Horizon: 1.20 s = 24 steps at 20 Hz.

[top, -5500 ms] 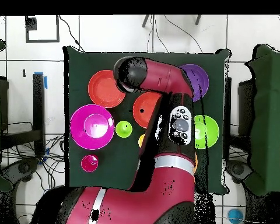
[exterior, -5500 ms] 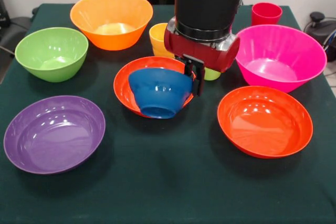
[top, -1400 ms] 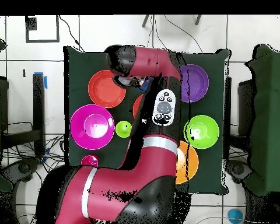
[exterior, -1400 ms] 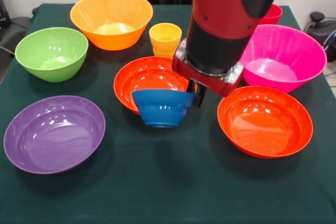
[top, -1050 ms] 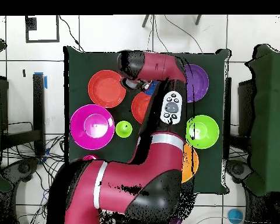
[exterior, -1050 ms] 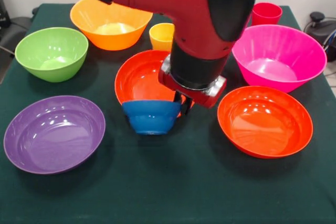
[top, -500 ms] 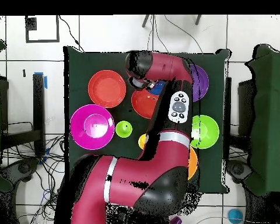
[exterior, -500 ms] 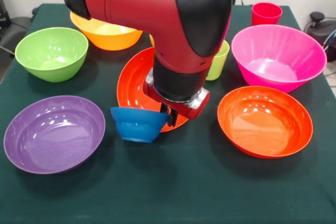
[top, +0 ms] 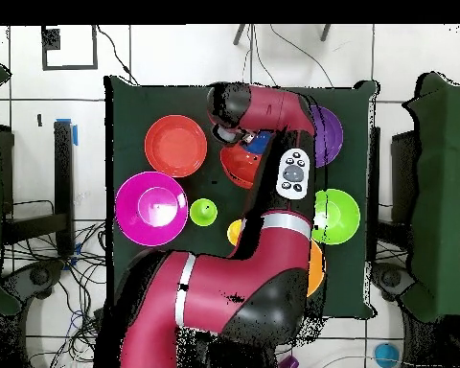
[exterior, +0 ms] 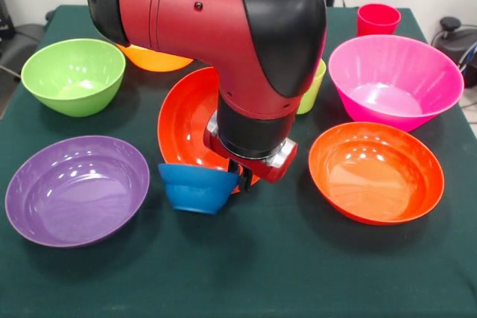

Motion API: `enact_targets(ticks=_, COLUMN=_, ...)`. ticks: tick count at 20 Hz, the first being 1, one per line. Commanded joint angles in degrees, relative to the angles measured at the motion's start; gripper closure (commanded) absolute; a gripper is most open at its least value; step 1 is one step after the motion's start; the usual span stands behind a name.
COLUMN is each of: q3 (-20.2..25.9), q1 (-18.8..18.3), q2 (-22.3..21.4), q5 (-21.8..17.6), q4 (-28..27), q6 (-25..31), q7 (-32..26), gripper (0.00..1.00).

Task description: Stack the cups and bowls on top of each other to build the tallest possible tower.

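Front view, going left to right, showed us the lime-green bowl at the far left and the purple bowl nearer, both empty on the desk. Next came the small blue bowl, pinched at its right rim by the gripper and carried low, just at the near lip of a red-orange bowl that stood tilted up behind it. Further right lay the second red-orange bowl, the magenta bowl and, far off, the red cup; a lime green cup peeked out beside the arm.

No tower stood yet, so we judged the step in hand to be carrying the blue bowl to a base. To do it well, we would lift it clear of the tilted rim first, keep it level, and lower it centred before letting go.

The arm came down steeply from above, its thick elbow hiding the deep orange bowl, wrist pointing straight down.
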Motion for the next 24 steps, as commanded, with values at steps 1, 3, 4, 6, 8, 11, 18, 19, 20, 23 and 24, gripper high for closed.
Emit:
enact_targets(ticks=1, q3=7.3, q1=0.3, q2=0.6, q5=-3.0, q4=-3.8, q6=0.4, q7=-12.4, gripper=1.00)
enact_targets(ticks=3, q3=7.0, q1=0.6, q2=0.4, q5=-2.8, q4=-4.9, q6=2.0, q7=-12.3, gripper=1.00)
enact_targets(ticks=4, q3=6.9, q1=0.7, q2=0.0, q5=-2.8, q4=-4.6, q6=2.2, q7=-12.2, gripper=1.00)
enact_targets(ticks=6, q3=6.6, q1=1.0, q2=-0.5, q5=-2.7, q4=-4.4, q6=2.4, q7=-11.8, gripper=1.00)
enact_targets(ticks=8, q3=6.5, q1=1.0, q2=-0.2, q5=-2.6, q4=-5.1, q6=2.8, q7=-11.6, gripper=1.00)
enact_targets(ticks=11, q3=6.4, q1=1.0, q2=0.0, q5=-2.5, q4=-5.8, q6=3.4, q7=-11.7, gripper=1.00)
enact_targets(ticks=18, q3=6.0, q1=1.3, q2=0.4, q5=-2.1, q4=-9.0, q6=8.0, q7=-12.1, gripper=1.00)
enact_targets(ticks=19, q3=6.0, q1=1.3, q2=0.3, q5=-2.1, q4=-8.7, q6=7.6, q7=-12.1, gripper=1.00)
enact_targets(ticks=20, q3=6.0, q1=1.3, q2=0.3, q5=-2.1, q4=-8.4, q6=7.3, q7=-12.2, gripper=1.00)
enact_targets(ticks=23, q3=5.7, q1=1.4, q2=-0.1, q5=-2.2, q4=-7.9, q6=7.4, q7=-12.1, gripper=1.00)
enact_targets(ticks=24, q3=5.7, q1=1.5, q2=-0.2, q5=-2.2, q4=-7.9, q6=7.4, q7=-12.0, gripper=1.00)
